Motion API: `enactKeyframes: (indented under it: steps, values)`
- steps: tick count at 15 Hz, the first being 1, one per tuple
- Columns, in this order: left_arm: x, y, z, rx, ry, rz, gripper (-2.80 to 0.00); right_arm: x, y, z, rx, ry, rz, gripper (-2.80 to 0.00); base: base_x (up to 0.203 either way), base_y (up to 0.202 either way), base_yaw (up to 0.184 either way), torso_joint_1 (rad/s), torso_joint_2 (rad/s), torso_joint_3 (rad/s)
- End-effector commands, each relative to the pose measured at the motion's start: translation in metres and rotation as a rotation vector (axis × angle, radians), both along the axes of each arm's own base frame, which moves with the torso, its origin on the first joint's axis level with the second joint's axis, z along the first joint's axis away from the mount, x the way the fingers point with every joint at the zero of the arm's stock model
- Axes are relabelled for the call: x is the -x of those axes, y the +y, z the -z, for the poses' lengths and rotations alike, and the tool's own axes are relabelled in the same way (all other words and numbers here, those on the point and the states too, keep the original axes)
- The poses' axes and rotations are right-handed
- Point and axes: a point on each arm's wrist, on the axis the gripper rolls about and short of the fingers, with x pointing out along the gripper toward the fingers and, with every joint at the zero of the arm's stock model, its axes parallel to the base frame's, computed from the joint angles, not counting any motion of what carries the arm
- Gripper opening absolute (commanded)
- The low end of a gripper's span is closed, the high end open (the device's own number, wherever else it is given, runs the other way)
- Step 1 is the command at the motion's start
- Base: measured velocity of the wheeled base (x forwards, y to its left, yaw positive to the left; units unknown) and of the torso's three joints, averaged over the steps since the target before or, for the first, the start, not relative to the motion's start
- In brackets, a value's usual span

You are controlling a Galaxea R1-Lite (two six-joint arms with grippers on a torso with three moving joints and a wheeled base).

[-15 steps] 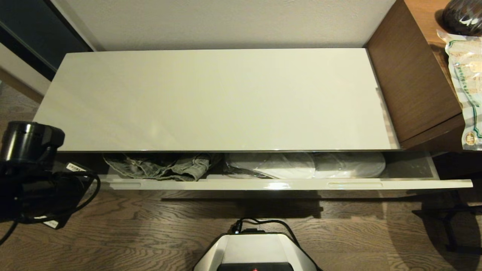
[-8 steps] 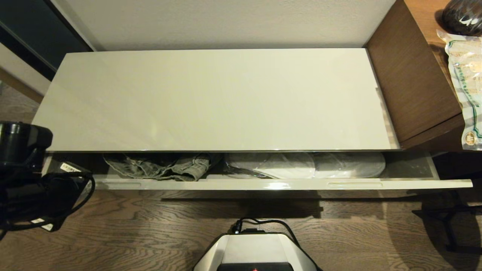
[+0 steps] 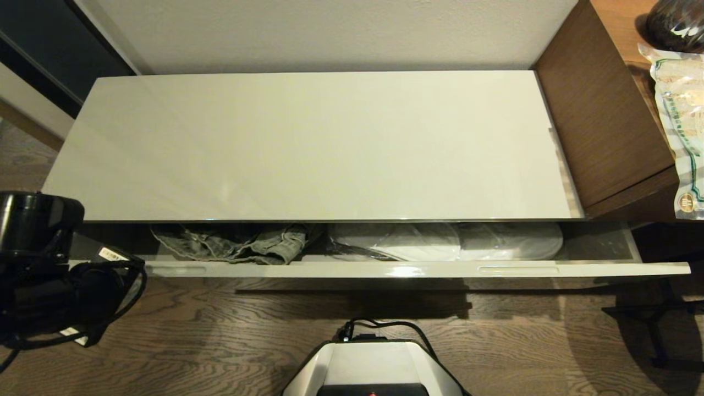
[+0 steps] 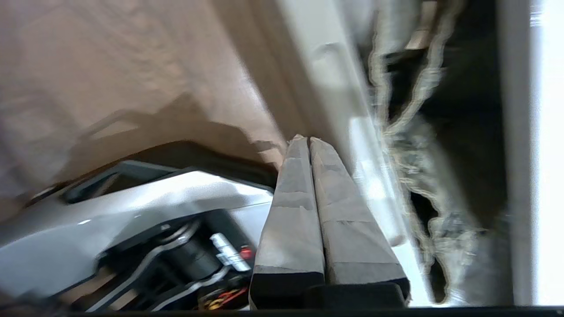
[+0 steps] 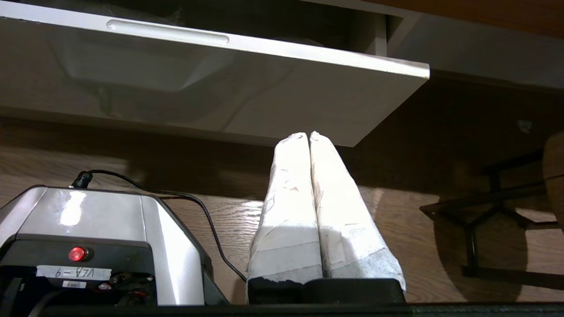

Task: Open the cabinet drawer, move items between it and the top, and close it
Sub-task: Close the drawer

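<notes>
The cabinet drawer (image 3: 330, 269) stands partly pulled out under the top (image 3: 319, 143), which is bare. Inside lie two bagged pairs of white slippers (image 3: 429, 242) (image 3: 511, 240), side by side right of the middle. My left arm (image 3: 38, 275) hangs off the drawer's left end, in front of the cabinet. The left gripper (image 4: 308, 138) is shut on nothing, with the drawer's front rim (image 4: 335, 88) just beside its tips. The right gripper (image 5: 308, 134) is shut and empty. It is held up above the floor, in front of the drawer's right part, and does not show in the head view.
A crumpled grey-green cloth (image 3: 236, 245) fills the drawer's left half. A taller brown desk (image 3: 605, 110) with a printed packet (image 3: 682, 126) adjoins the cabinet's right end. My base (image 3: 374, 368) stands on the wood floor at the drawer's middle. A dark stand (image 5: 484, 207) sits on the floor at the right.
My left arm drifted slightly left, then came back right and a little lower beside the drawer's left end. The drawer and its contents have not moved.
</notes>
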Motion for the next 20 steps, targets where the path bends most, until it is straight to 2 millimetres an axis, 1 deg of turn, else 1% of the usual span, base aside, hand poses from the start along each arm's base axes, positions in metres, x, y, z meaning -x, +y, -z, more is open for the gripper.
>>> enactKeyframes:
  steps: [1,4,6,9,12,16,18,20]
  values:
    - [-0.003,-0.003,0.003,0.003,0.002,0.004,-2.80,0.000,0.000,0.000,0.001,0.001,0.000,-2.80,0.000,0.000,0.000,0.000,0.00,0.000]
    - [-0.004,-0.004,0.004,0.002,0.002,0.003,-2.80,0.000,0.000,0.000,-0.004,0.001,0.000,-2.80,0.000,0.000,0.000,0.000,0.00,0.000]
    - [-0.011,-0.006,0.007,0.000,0.018,0.007,-2.80,0.000,0.000,0.000,-0.006,0.001,0.000,-2.80,0.000,0.000,0.000,0.000,0.00,0.000]
    - [-0.015,-0.008,0.009,0.002,0.004,0.010,-2.80,0.000,0.000,0.000,-0.006,-0.001,0.000,-2.80,0.000,0.000,0.000,0.000,0.00,0.000]
    - [-0.019,-0.008,0.005,0.008,-0.042,0.011,-2.80,0.000,0.000,0.000,-0.006,0.003,0.000,-2.80,0.000,0.000,0.000,0.000,0.00,0.000]
    - [-0.021,-0.008,0.004,0.008,-0.054,0.005,-2.80,0.000,0.000,0.000,-0.006,0.001,0.000,-2.80,0.000,0.000,0.000,0.000,0.00,0.000]
    - [-0.033,-0.008,0.006,0.003,-0.043,-0.020,-2.80,0.000,0.000,0.000,-0.006,0.001,0.000,-2.80,0.000,0.000,0.000,0.000,0.00,0.000]
    - [-0.038,-0.008,0.004,-0.002,-0.053,-0.039,-2.80,0.000,0.000,0.000,-0.006,-0.001,0.000,-2.80,0.000,0.000,0.000,0.000,0.00,0.000]
